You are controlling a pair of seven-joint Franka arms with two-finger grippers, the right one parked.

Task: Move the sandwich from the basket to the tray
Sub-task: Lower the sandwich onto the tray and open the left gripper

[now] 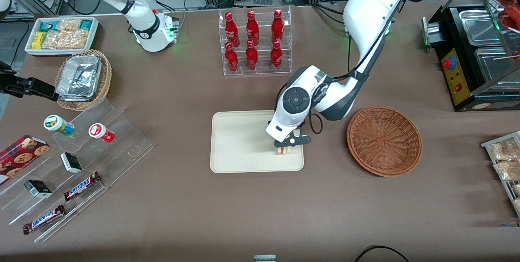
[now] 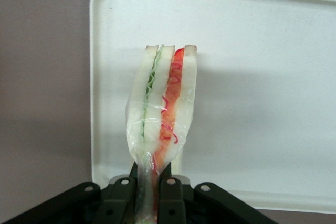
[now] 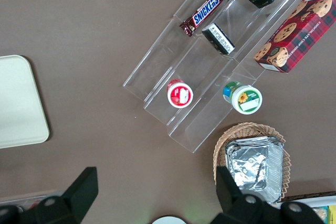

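Pinching the wrapped sandwich (image 2: 164, 103) by its narrow end, the end effector (image 2: 152, 192) has its fingers clamped on it — held over the tray (image 1: 235, 144), beside the empty basket (image 1: 384, 140) on the counter (image 1: 243, 213).

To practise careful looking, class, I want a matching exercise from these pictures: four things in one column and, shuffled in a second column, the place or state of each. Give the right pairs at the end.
Things
1. sandwich
2. basket
3. tray
4. gripper

Places or states
A. round, woven, nothing in it
B. over the tray's corner nearest the basket, shut on something
C. wrapped in clear film, held between two fingers
D. flat, cream, between the red bottles and the front camera

Pairs: 1-C, 2-A, 3-D, 4-B
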